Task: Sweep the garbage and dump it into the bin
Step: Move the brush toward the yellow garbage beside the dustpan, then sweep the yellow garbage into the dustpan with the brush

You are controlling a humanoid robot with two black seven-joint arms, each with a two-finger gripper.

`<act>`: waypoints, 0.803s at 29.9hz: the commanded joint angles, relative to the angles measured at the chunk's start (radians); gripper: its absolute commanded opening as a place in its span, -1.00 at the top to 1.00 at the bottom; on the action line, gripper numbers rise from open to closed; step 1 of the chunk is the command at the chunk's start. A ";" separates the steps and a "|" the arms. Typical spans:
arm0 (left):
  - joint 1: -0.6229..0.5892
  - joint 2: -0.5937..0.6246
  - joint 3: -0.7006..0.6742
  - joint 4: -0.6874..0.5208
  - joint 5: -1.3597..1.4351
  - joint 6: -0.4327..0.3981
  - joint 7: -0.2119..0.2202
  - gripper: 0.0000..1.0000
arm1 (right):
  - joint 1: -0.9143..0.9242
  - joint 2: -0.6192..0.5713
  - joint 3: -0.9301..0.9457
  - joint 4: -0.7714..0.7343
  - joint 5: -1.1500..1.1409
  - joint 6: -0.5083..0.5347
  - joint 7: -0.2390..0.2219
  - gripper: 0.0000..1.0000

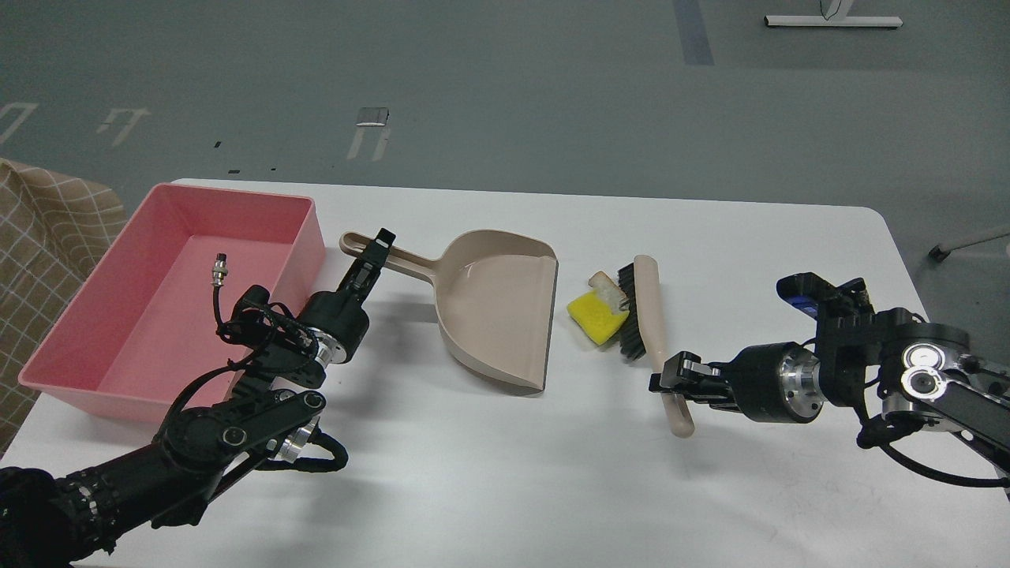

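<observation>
The white bread wedge (pixel 606 285), right of centre, is partly hidden behind the yellow sponge square (pixel 597 317) and the brush's black bristles (pixel 630 312). The left hand (pixel 377 251) covers a stretch of the beige dustpan's handle (pixel 394 256); whether its fingers touch the handle cannot be told. Part of the brush handle (pixel 671 394) disappears inside the right hand (pixel 669 382). At the left edge, a checked cloth (pixel 47 237) is cut off. The worktop (pixel 505 489) runs out of the bottom edge.
</observation>
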 commanded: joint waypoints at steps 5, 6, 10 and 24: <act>0.002 0.004 0.000 -0.002 0.000 0.000 -0.002 1.00 | 0.002 0.093 0.005 -0.047 0.000 0.000 0.000 1.00; 0.002 0.006 0.000 -0.002 0.000 0.000 -0.002 1.00 | 0.002 0.102 0.005 -0.050 0.002 0.000 0.000 1.00; 0.002 0.004 0.000 -0.002 0.000 0.000 -0.002 1.00 | 0.002 0.159 0.011 -0.074 0.002 0.000 0.000 1.00; 0.000 0.003 0.000 0.000 0.000 0.000 0.000 1.00 | 0.011 0.424 0.094 -0.192 0.000 0.000 0.000 1.00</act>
